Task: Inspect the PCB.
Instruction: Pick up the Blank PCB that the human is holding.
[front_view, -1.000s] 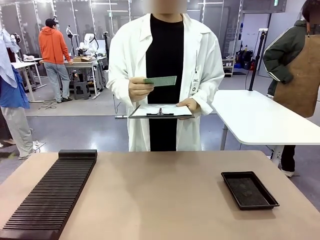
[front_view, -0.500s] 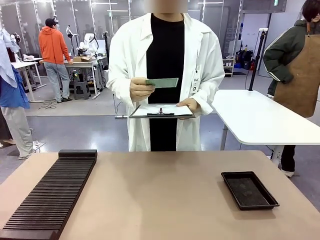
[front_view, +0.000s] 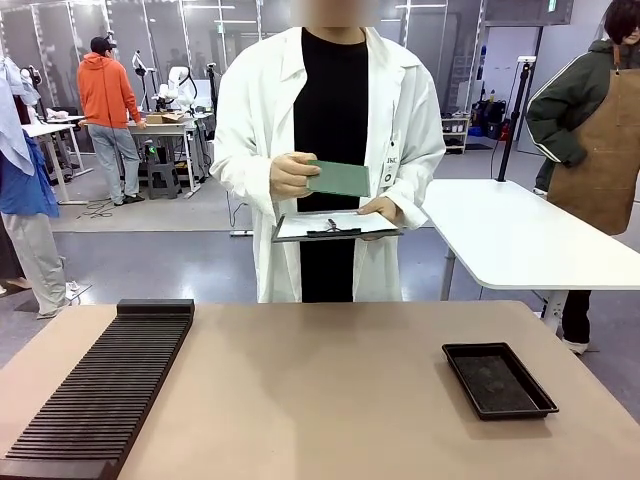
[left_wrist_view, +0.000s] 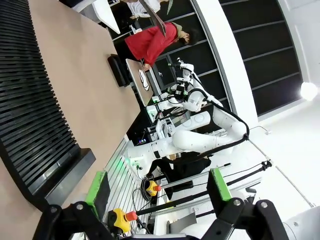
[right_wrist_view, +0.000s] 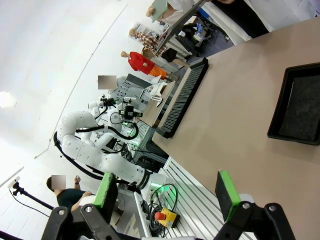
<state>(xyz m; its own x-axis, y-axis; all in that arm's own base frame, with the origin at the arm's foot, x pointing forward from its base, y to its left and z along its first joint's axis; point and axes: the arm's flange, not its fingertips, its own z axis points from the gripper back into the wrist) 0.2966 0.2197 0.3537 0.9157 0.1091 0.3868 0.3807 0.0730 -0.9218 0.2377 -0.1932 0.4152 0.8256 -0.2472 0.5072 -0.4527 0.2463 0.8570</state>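
Observation:
Across the table, a person in a white lab coat holds the PCB (front_view: 340, 178), a small green board, in one hand at chest height, its flat face turned toward me. The other hand holds a clipboard (front_view: 335, 226) with white paper just below it. In the right wrist view the PCB (right_wrist_view: 160, 7) shows at the top edge, in the person's hand. My left gripper (left_wrist_view: 157, 192) is open with nothing between its green-padded fingers. My right gripper (right_wrist_view: 166, 195) is also open and holds nothing. Both are far from the PCB.
A long black slotted rack (front_view: 100, 390) lies on the table's left side. A shallow black tray (front_view: 498, 380) sits at the right. Between them the tan tabletop (front_view: 320, 400) is bare. A white table (front_view: 520, 240) and other people stand behind.
The person has tilted the PCB from edge-on to face-on and lowered it slightly. The clipboard has shifted a little to the right. My left gripper has moved sideways and down, still open; my right gripper has not changed.

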